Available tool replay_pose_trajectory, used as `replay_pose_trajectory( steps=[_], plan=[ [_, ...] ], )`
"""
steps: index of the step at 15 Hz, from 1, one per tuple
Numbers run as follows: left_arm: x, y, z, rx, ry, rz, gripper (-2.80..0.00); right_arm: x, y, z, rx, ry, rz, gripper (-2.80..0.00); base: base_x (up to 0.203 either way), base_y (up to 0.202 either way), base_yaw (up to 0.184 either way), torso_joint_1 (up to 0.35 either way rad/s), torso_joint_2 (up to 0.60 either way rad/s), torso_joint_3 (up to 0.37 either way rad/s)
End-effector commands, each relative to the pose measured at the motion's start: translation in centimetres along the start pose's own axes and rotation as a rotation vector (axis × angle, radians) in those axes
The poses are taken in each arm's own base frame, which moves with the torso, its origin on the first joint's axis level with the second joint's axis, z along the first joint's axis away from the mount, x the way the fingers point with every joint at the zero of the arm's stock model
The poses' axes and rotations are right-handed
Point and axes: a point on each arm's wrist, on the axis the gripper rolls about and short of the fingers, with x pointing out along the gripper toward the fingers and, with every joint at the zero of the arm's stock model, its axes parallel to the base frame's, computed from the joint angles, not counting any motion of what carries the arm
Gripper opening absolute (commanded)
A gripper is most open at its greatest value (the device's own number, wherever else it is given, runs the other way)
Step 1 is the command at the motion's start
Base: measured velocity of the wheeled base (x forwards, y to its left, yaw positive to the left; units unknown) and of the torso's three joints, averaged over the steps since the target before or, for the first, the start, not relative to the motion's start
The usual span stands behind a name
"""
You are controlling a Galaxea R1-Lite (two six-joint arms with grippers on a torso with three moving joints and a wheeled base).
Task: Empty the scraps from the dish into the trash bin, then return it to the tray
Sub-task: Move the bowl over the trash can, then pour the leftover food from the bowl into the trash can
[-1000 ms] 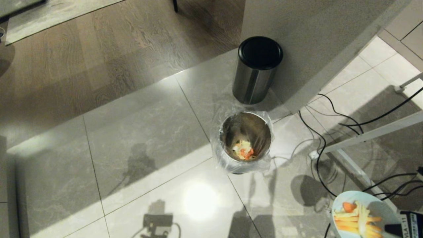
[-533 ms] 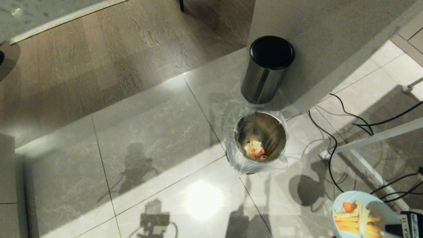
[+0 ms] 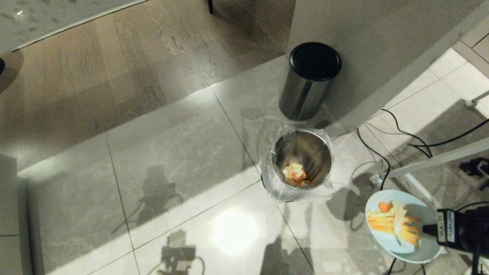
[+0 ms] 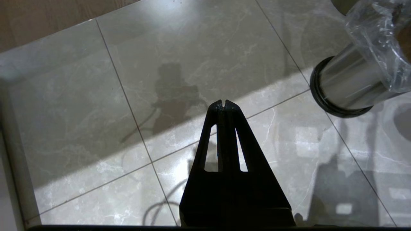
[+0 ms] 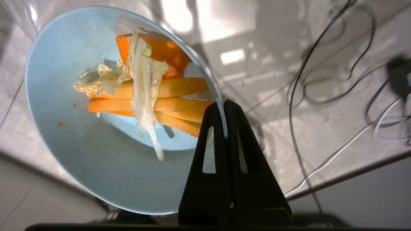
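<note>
Right gripper (image 5: 224,107): pinched on rim of dish (image 3: 402,226), held above floor right of trash bin (image 3: 301,162), apart. Scraps (image 3: 393,227) lay inside dish. Left gripper (image 4: 223,103): fingers pressed together, empty, over tiles.

The only writing I can find is on a small white label (image 3: 447,227) stuck to the black housing of my right arm, beside the pale-blue dish; its characters are too small and turned sideways to read reliably
</note>
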Motion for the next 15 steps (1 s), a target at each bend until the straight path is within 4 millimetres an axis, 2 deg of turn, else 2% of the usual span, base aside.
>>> replay_pose_trajectory(
  steps=[1,4,8,10,15],
  plan=[
    [0.0,0.0,0.0,-0.001,0.000,0.000,-2.80,1.8,1.8,2.3,-0.032,0.003,-0.014,-2.80,0.000,0.000,0.000,0.000,0.00,0.000],
    [0.0,0.0,0.0,-0.001,-0.001,0.001,-2.80,2.6,4.7,3.9,-0.085,-0.050,0.006,-2.80,0.000,0.000,0.000,0.000,0.00,0.000],
    [0.0,0.0,0.0,-0.001,0.001,0.000,-2.80,2.5,8.7,6.3,-0.133,-0.173,0.008,-2.80,0.000,0.000,0.000,0.000,0.00,0.000],
    [0.0,0.0,0.0,-0.001,0.001,0.001,-2.80,3.6,9.7,6.9,-0.222,-0.229,-0.061,-2.80,0.000,0.000,0.000,0.000,0.00,0.000],
    [0.0,0.0,0.0,-0.001,-0.001,0.001,-2.80,5.1,11.0,8.1,-0.432,-0.403,-0.091,-2.80,0.000,0.000,0.000,0.000,0.00,0.000]
  ],
)
